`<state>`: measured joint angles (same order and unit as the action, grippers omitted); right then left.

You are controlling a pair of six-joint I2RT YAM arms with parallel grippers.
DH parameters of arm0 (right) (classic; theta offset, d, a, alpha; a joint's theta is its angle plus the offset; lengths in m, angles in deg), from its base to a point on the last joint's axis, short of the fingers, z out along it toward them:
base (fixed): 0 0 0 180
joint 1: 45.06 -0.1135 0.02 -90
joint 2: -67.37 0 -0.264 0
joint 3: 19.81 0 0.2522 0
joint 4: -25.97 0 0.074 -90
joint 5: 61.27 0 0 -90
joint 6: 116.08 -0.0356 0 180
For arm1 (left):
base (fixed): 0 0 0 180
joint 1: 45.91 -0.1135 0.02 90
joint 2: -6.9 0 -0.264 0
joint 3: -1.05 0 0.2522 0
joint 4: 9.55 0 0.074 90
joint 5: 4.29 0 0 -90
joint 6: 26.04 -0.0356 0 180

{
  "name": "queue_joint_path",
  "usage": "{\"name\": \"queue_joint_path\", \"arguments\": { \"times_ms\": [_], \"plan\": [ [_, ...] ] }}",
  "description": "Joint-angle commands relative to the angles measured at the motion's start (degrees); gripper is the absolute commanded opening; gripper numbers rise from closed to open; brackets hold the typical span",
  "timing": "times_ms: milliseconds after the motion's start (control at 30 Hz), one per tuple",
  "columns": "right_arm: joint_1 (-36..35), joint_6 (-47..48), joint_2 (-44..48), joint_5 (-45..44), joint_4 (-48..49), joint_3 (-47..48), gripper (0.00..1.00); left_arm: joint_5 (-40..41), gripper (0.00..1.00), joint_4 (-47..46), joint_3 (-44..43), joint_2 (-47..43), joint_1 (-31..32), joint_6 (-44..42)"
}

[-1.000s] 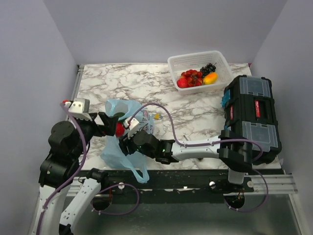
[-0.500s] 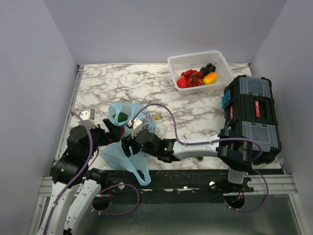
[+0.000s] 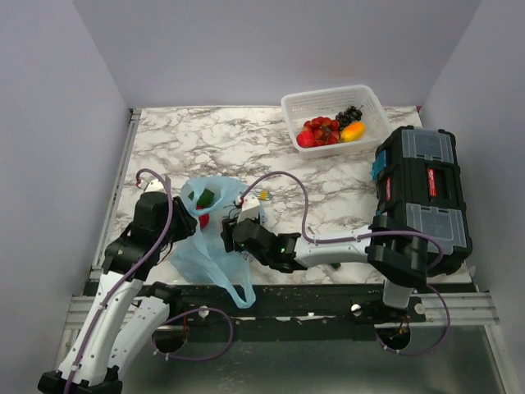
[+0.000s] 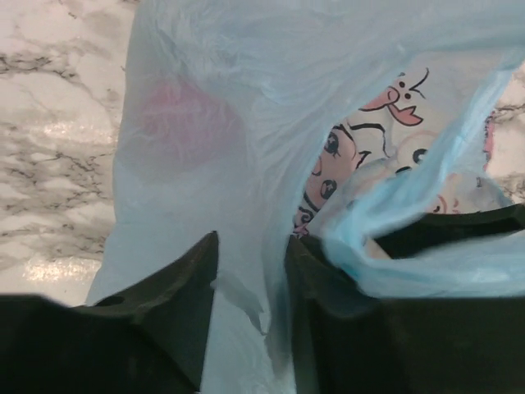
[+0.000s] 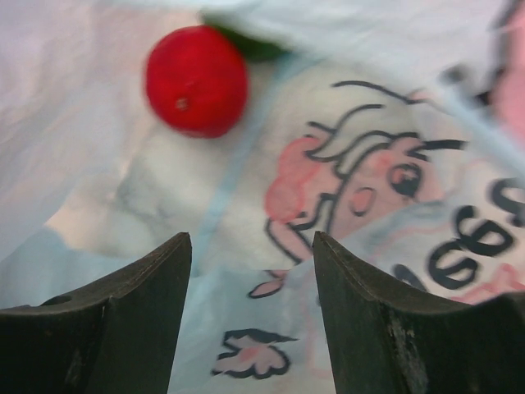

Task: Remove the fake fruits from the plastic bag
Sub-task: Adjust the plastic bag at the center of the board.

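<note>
The light-blue plastic bag lies at the table's near left, its mouth facing away. Inside it show a red fruit and a green fruit. My left gripper is at the bag's left side. In the left wrist view, the left gripper has its jaws narrowed, a gap still showing, with a fold of bag film between them. A pink blur shows through the film. My right gripper stands open over the printed film, the red fruit ahead of it.
A white lattice basket at the far right holds red fruits, an orange-yellow one and dark grapes. A black toolbox fills the right edge. A tiny yellow bit lies beside the bag.
My left arm dropped and swung in against the bag's left side, and its jaws went from wide to narrow around the film. The right gripper shifted slightly right.
</note>
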<state>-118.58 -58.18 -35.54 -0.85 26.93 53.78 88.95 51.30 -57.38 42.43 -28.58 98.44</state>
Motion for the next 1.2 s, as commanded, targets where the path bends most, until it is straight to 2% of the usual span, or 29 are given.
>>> {"name": "queue_joint_path", "arguments": {
  "times_ms": [0,33,67,100,133,167,200,267,400,567,700,800,900,933,1033,1100,1167],
  "plan": [
    [1.50,-8.03,3.30,-12.11,-5.56,-0.80,0.62,5.45,0.29,5.42,-1.08,-1.94,-0.10,-0.49],
    [1.53,-8.54,3.97,-12.84,-5.53,-1.32,0.62,5.87,0.28,5.80,-1.28,-2.50,-0.09,-0.28],
    [1.49,-8.64,4.39,-12.92,-4.93,-1.89,0.62,5.12,0.35,5.70,-1.51,-3.20,-0.09,-0.65],
    [1.53,-7.61,4.43,-11.97,-3.84,-2.00,0.62,3.14,0.48,5.04,-1.73,-4.05,-0.12,-1.26],
    [1.50,-5.97,4.13,-9.89,-2.54,-1.71,0.62,0.46,0.67,4.27,-1.83,-4.76,-0.10,-1.63],
    [1.50,-4.49,3.78,-7.56,-1.34,-1.32,0.62,-2.21,0.82,3.19,-1.73,-5.80,-0.10,-1.91],
    [1.49,-3.20,3.42,-5.05,0.10,-1.01,0.62,-5.69,0.88,2.14,-1.42,-6.51,-0.10,-1.96],
    [1.50,-2.58,3.11,-3.24,1.24,-0.49,0.62,-8.39,0.94,0.70,-0.22,-7.41,-0.10,-0.67],
    [1.50,-2.56,4.01,-4.55,2.11,-0.30,0.62,-3.78,0.95,1.19,1.94,-3.48,-0.10,1.79],
    [1.60,-2.72,5.85,-9.12,3.82,-2.96,0.62,-0.16,0.81,-0.37,1.73,4.48,-0.16,-0.06],
    [3.50,-3.41,6.30,-14.25,1.60,-3.99,0.62,-1.67,0.52,-4.86,2.11,5.39,-0.18,-3.92],
    [8.76,-4.87,7.42,-11.92,0.10,-5.21,0.62,-7.57,0.34,-10.65,1.71,6.15,-0.27,-8.88],
    [12.14,-4.23,8.80,-11.34,-1.20,-5.90,0.62,-11.18,0.05,-13.83,-2.89,9.74,-0.27,-13.20],
    [12.78,-3.73,9.61,-11.13,-1.68,-5.96,0.62,-12.21,0.00,-14.03,-5.54,11.00,-0.27,-14.69],
    [13.12,-2.08,12.35,-10.23,-2.90,-6.43,0.62,-21.61,0.00,-14.47,-12.77,14.54,-0.27,-18.39],
    [13.10,-0.45,13.70,-5.57,-3.03,-6.70,0.62,-28.90,0.00,-15.18,-15.39,14.22,-0.19,-19.10],
    [13.04,1.29,14.68,2.03,-2.07,-7.50,0.63,-33.17,0.00,-17.02,-14.22,11.69,-0.18,-18.46]
  ]
}}
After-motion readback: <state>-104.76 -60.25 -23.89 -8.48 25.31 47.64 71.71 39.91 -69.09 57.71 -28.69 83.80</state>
